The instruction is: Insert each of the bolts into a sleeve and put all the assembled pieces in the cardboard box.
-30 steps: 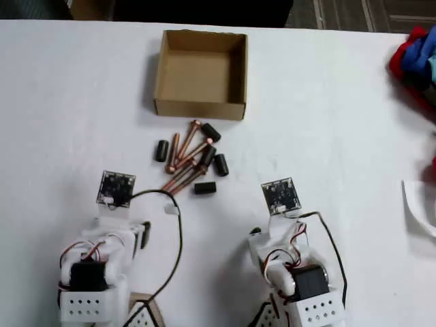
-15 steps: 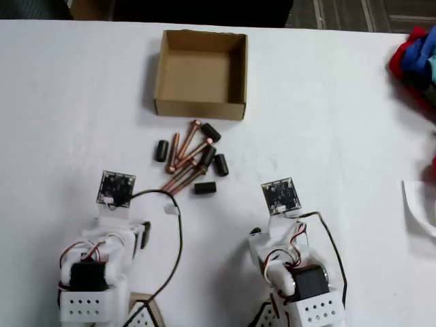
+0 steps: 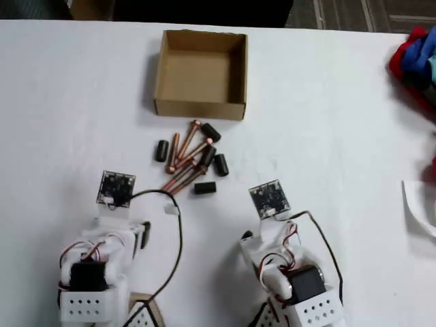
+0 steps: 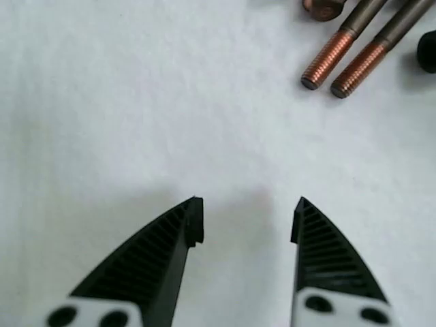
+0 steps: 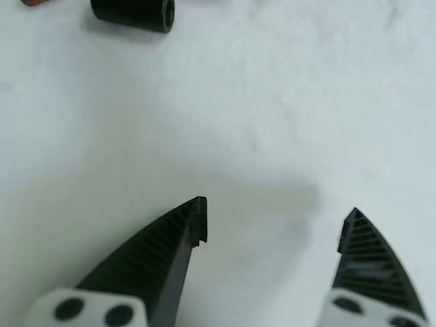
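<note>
This looks like a robotics lab bench set up in an office-type room. The small white left arm [image 3: 92, 272] and right arm [image 3: 293, 283] stand on a plain white counter [image 3: 354, 102], with bare camera boards [image 3: 116, 189] and a loose black cable [image 3: 178, 238]. Copper bolts [image 3: 189, 138] lie as test pieces. Grey carpet tiles [image 3: 381, 13] show beyond the counter's far edge.

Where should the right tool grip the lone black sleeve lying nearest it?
Probably across the middle of the sleeve, from above: it lies on its side, so the open right tool can straddle its curved flanks. The bolts crowd its far side.
</note>
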`<act>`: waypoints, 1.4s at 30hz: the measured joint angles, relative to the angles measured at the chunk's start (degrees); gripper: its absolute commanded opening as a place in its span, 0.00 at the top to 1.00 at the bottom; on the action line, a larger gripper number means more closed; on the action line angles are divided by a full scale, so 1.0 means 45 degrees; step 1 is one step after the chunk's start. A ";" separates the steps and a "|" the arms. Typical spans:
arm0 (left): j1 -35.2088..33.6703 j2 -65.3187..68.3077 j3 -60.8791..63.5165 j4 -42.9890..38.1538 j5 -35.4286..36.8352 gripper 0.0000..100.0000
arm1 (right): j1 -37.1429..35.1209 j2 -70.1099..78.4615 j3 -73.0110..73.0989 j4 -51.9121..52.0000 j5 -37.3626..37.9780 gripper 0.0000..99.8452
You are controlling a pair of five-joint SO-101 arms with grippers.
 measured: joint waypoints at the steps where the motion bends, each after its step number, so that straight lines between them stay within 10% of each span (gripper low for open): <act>1: 0.0000 0.0000 0.0000 0.0000 0.0000 0.77 | -0.0176 0.0000 0.0000 0.0000 0.0000 0.69; 30: 0.0000 0.0000 0.0000 0.0000 0.0000 0.77 | -0.6681 0.0000 0.0000 -0.0020 0.0000 0.69; 42: 0.0000 0.0000 0.0000 0.0000 0.0000 0.77 | -0.6916 0.0000 0.0000 -0.0254 0.0000 0.69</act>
